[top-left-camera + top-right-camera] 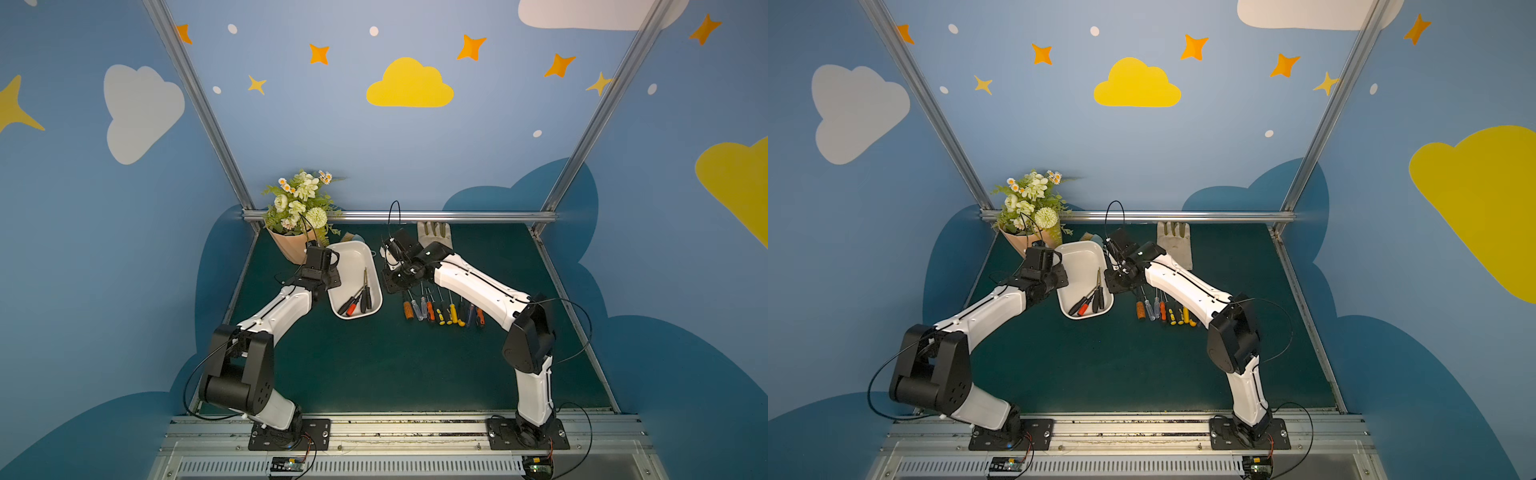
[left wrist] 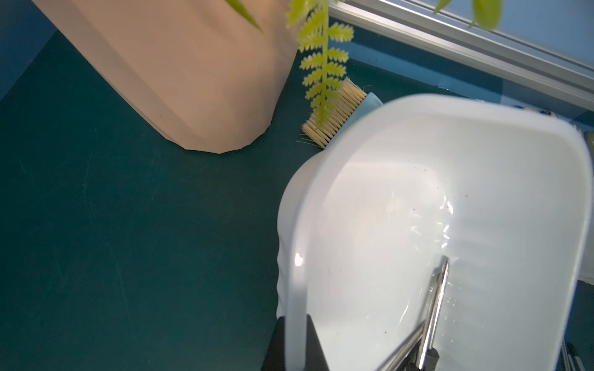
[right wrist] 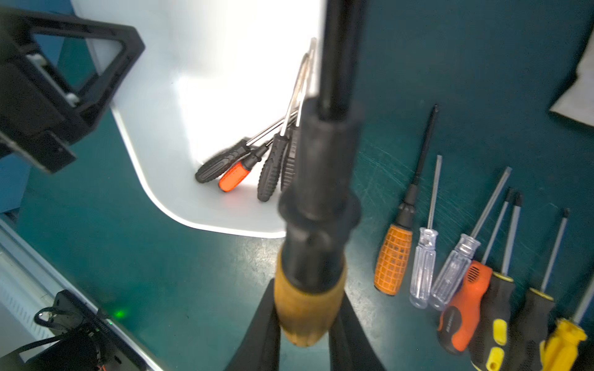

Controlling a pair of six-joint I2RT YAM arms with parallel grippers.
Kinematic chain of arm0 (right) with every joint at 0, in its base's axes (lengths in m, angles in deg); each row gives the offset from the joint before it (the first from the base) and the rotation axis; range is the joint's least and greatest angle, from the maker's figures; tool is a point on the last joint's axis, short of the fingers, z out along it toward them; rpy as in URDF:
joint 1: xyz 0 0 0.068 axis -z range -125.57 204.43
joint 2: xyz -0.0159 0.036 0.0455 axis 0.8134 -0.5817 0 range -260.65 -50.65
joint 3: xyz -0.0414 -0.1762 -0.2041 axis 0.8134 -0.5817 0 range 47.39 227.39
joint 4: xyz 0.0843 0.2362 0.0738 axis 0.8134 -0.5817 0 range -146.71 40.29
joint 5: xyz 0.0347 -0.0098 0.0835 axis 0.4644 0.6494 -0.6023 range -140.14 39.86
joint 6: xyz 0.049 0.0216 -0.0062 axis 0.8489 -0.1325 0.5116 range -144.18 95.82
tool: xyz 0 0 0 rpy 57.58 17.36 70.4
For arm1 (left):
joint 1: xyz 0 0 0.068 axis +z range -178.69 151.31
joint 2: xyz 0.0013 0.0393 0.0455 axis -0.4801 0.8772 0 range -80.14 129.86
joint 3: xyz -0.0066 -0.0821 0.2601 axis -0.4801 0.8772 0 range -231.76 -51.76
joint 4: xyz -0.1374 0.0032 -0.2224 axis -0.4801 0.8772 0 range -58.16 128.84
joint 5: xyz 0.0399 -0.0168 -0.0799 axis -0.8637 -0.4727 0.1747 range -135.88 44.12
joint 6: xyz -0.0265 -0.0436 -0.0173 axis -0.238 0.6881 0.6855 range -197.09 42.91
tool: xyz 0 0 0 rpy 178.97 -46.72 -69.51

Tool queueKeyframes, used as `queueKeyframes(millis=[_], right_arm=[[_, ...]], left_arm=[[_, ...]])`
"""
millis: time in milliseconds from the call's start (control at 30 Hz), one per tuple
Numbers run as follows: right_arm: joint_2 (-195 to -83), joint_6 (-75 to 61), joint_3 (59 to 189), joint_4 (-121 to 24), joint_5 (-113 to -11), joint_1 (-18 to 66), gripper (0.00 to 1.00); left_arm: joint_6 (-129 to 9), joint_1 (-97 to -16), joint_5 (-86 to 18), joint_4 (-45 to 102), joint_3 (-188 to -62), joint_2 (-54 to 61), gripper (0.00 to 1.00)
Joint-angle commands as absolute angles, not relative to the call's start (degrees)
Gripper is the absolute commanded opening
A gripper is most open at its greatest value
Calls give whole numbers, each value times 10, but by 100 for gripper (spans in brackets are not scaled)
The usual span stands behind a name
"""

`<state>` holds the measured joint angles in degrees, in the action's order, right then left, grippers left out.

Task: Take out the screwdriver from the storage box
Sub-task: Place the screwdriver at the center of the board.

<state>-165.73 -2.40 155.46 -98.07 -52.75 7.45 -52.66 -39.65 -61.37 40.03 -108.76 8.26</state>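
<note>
1. The right gripper [image 3: 308,289] has its jaws closed narrow on the tan handle of a screwdriver [image 3: 316,192]. The black shaft points straight out ahead of them, and the hold looks firm.
2. Just beyond the shaft sits the storage box [image 3: 199,80], with four more drivers [image 3: 250,163] inside.
3. Off to the side of the jaws lies the laid-out row [image 3: 466,273] on the mat [image 3: 193,273]. I'd swing there, lower it flat and parallel, then release gently.
4. The left gripper [image 2: 296,321] is pinched tight on the box wall, steadying it.
</note>
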Motion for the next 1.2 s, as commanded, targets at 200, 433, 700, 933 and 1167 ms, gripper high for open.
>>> queueKeyframes(millis=[200, 433, 700, 933, 1167], right_arm=[[-1727, -75, 1588, -1099, -523, 96, 0], [-1776, -67, 1601, -1121, -539, 95, 0], [-1828, -63, 1627, -1149, -550, 93, 0], [-1858, -54, 1643, -1166, -552, 94, 0], [-1882, -48, 1657, -1181, -559, 95, 0]], left_arm=[[-517, -382, -610, 398, -1104, 59, 2], [-514, -380, -603, 398, -1104, 59, 2], [-512, -380, -598, 398, -1105, 60, 2], [-510, -380, -595, 399, -1105, 59, 2], [-509, -380, -594, 399, -1104, 55, 2]])
